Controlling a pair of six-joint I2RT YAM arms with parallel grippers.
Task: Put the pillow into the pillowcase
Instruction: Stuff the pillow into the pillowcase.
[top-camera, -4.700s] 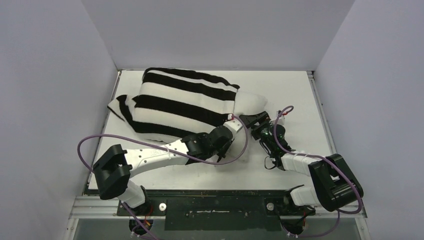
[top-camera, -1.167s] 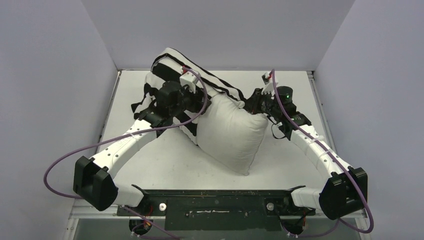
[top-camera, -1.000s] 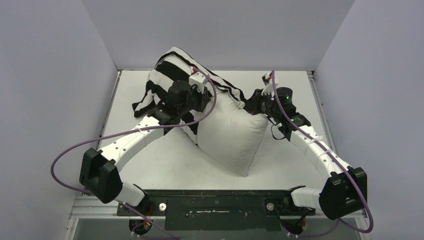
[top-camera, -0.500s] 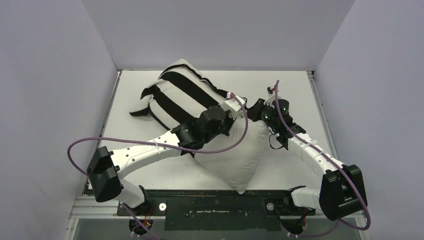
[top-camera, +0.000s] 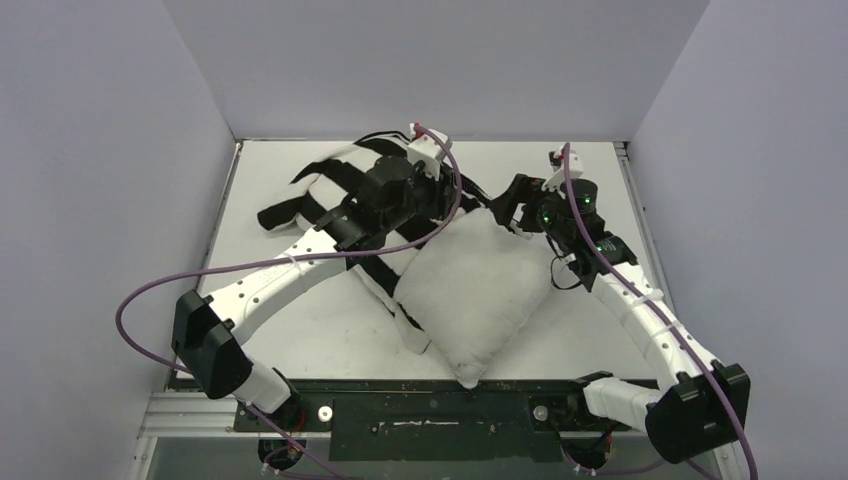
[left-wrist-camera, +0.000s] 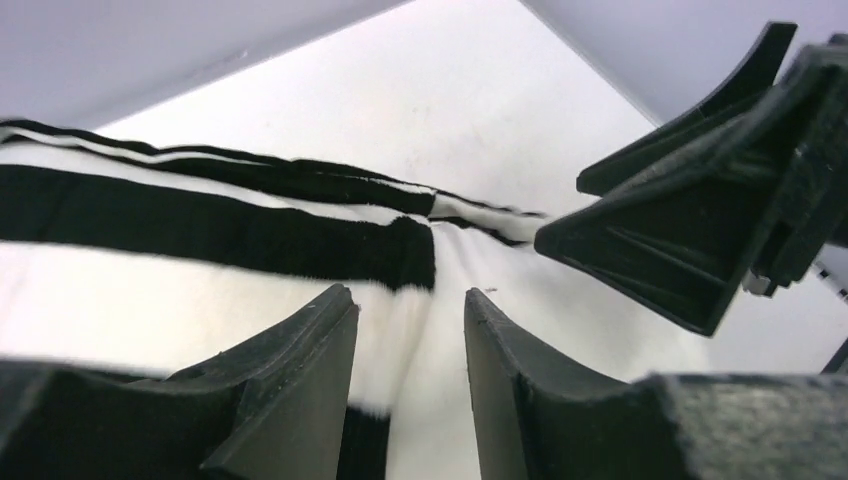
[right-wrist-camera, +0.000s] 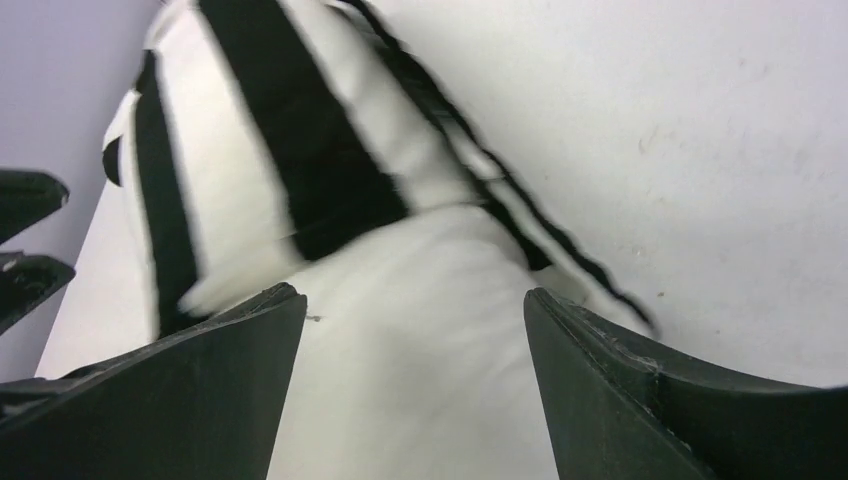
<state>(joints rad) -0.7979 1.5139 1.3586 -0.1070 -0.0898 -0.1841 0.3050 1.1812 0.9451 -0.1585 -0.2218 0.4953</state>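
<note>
Pillow (top-camera: 478, 290) lies flat on the table (top-camera: 610, 170), turned like a diamond in the top view, one corner at the near edge between the two arm bases. I see most of it bare. Pillowcase (top-camera: 310, 195) is bunched over the pillow's far-left part only, its stripes crumpled, with a strip trailing down the pillow's left edge. Left arm reaches over the striped cloth. On the left wrist camera, the left gripper (left-wrist-camera: 405, 300) shows a narrow gap between its fingers, nothing pinched, hanging just above the line where the striped edge meets the white pillow. Right gripper (right-wrist-camera: 412, 300) stands wide, nothing between its fingers, poised over the bare pillow near its far corner, the pillowcase opening just beyond. The two grippers are close together: the right one's fingers show at the right of the left wrist view. I can't tell whether either gripper touches the fabric.
</note>
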